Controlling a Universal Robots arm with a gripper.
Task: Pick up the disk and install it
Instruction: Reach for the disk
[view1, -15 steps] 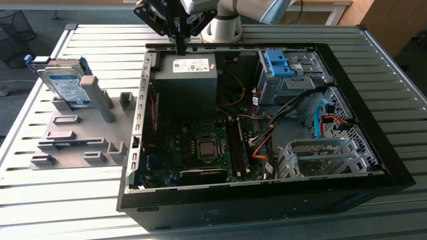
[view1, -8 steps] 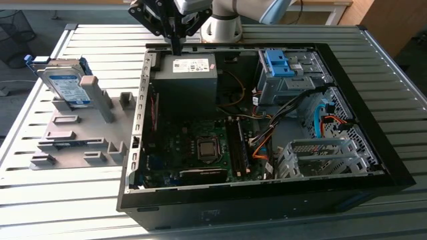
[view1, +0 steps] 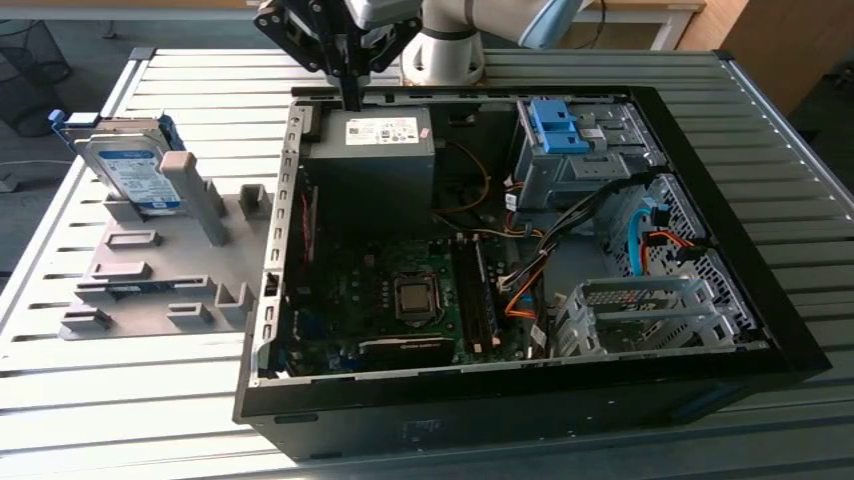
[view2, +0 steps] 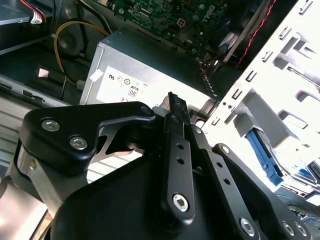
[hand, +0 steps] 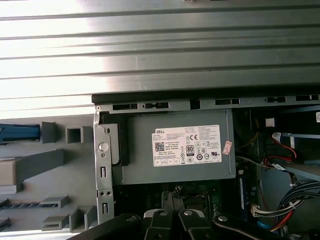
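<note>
End effector (view1: 352, 100) hangs at top centre of the exterior view, fingers pinched together on nothing, tip just over the rear edge of the dark grey box (view1: 380, 165) inside the open computer case (view1: 794, 340) — disk (view1: 134, 170) stands upright in the grey fixture (view1: 160, 255) on the slatted surface (view1: 120, 400), upper left, well apart.

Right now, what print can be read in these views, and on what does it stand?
White label on the dark grey metal box: "DELL" and an "80 PLUS" mark; the rest of the fine print too small to read reliably.
Small pinkish sticker at that label's edge: blurred.
White-and-blue label on the flat silver rectangular disk, upright in the grey holder: too small to read.
</note>
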